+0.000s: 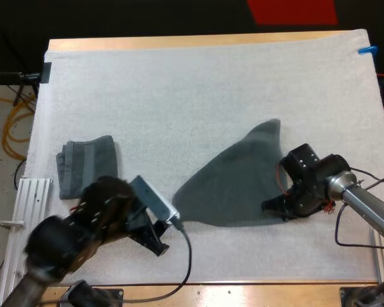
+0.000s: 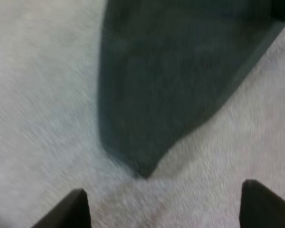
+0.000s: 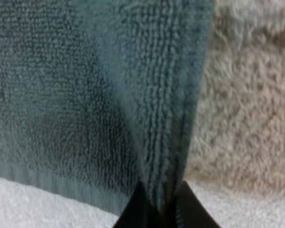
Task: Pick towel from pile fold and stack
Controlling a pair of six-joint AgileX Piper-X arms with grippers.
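The right gripper (image 3: 156, 206) grasps the spread towel (image 1: 233, 185) edge in its fingers, the left gripper (image 2: 161, 211) fingers released near its corner.

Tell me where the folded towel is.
In the high view, the folded towel lies on the mat at its left side, apart from the spread towel to its right.

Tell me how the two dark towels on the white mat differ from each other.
The folded towel is a compact, layered rectangle; the spread towel lies flat in a lopsided, pointed shape. The folded towel covers less mat than the spread towel. No gripper holds the folded towel, while the right gripper pinches the spread towel's edge between its fingers. Both are dark grey-green and lie on the white mat.
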